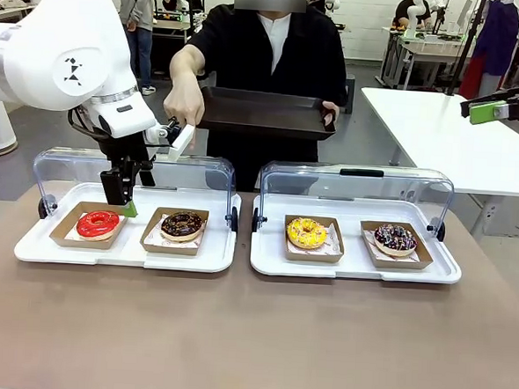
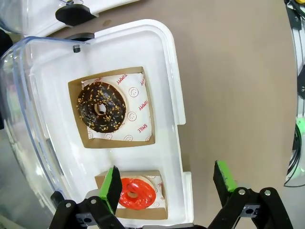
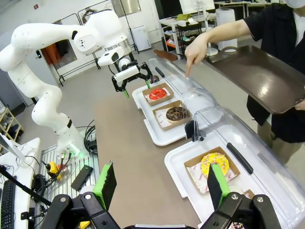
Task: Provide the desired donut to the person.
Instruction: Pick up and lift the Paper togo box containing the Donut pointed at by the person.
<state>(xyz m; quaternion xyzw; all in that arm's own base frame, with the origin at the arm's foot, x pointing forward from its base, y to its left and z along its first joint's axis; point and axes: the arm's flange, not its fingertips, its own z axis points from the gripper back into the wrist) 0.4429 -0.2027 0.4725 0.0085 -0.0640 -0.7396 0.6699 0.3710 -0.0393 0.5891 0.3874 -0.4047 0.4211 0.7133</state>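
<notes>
Surface (image 1: 251,335): brown and bare in the foreground. Two white trays sit side by side beyond it.
Left white tray (image 1: 27,249): holds the red donut (image 1: 97,223) in its card boat (image 1: 63,234). A chocolate donut (image 1: 182,224) with nut crumbs sits beside it in its own boat.
Right white tray (image 1: 268,266): holds a yellow donut (image 1: 306,233) and a dark sprinkled donut (image 1: 395,239), one boat each.
Clear lids (image 1: 59,160): both are swung up at the back, so there is access from above.
Left tool (image 1: 122,205): well above the left tray near the red donut, with the jaws wide apart and nothing held. In the left wrist view the left tool (image 2: 168,183) has one pad by the boat's edge and the other out over the surface. The red donut (image 2: 137,192) lies off-centre between them.
Right tool (image 3: 160,183): parked high and well off to the side, spread open and empty.
Person: at the far side, one hand (image 1: 184,111) pointing a finger down at the left tray. The other hand holds a dark serving tray (image 1: 264,114).
Target (judgement): probably the chocolate donut, since the finger points at it. The left tool's place alone does not settle red versus chocolate.
Handling (judgement): light and soft, with glossy icing that will smear or dent under the pads. Grip the card boat's side wall, not the donut. Thin card may flex, so keep it level.
</notes>
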